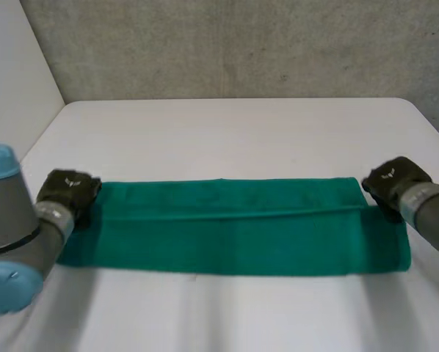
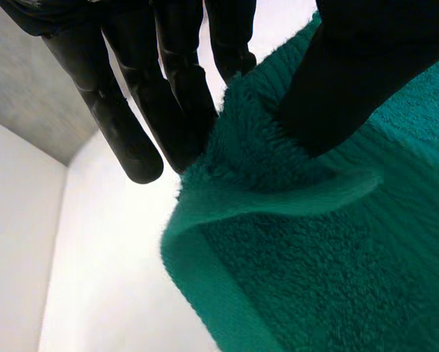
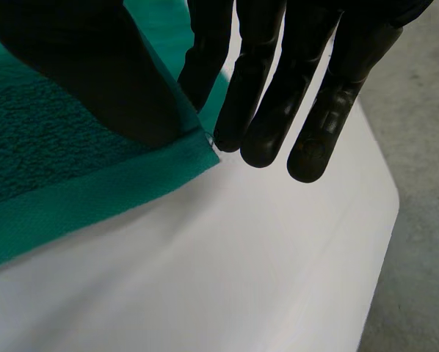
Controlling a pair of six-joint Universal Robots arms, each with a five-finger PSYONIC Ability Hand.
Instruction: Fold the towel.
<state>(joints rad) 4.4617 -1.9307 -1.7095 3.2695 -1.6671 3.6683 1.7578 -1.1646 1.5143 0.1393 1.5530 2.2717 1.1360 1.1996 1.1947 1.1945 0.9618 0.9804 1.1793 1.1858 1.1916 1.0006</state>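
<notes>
White counter (image 1: 234,139), green towel (image 1: 234,235) lying on it as a long folded strip running from one hand to the other. Left hand (image 1: 69,191) has a corner clamped between thumb and fingers (image 2: 183,110). Right hand (image 1: 394,180) pinches the opposite end's corner too, with its spare fingers (image 3: 263,110) straight.

The left robot hand (image 1: 67,189) and right robot hand (image 1: 393,180) are black; arms (image 1: 14,224) grey, blue-capped.
</notes>
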